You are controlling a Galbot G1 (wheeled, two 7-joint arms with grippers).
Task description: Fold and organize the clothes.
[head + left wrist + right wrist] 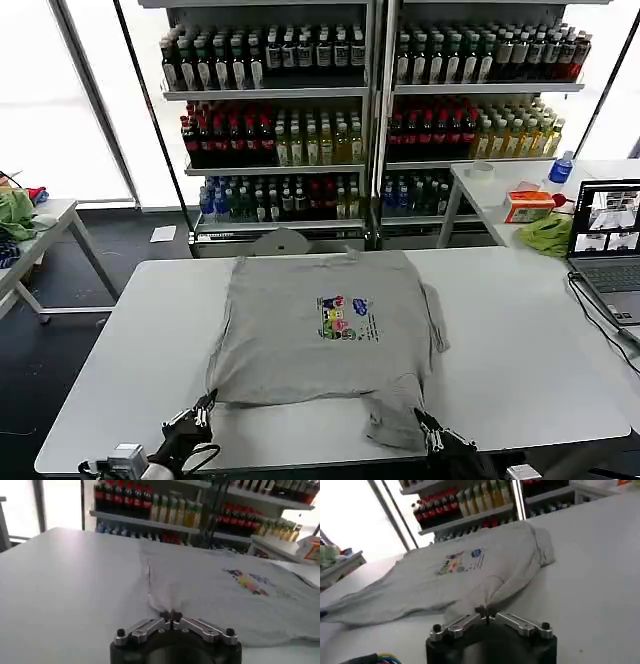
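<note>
Table: white, broad, bearing the shirt at its middle.
T-shirt: light grey, spread flat, colour print on chest, near hem puckered at both corners.
Left gripper: at near left hem corner, fingers pinched together on cloth.
Right gripper: at near right hem corner, fingers pinched together on cloth.

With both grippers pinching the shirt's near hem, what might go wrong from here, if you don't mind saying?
1. The right gripper holds a bunched, twisted corner of the T-shirt; lifting may carry that crease into the fold.
2. The left gripper pinches only a small bit of hem, which may slip.
3. Uneven lifting could skew the shirt on the table.
</note>
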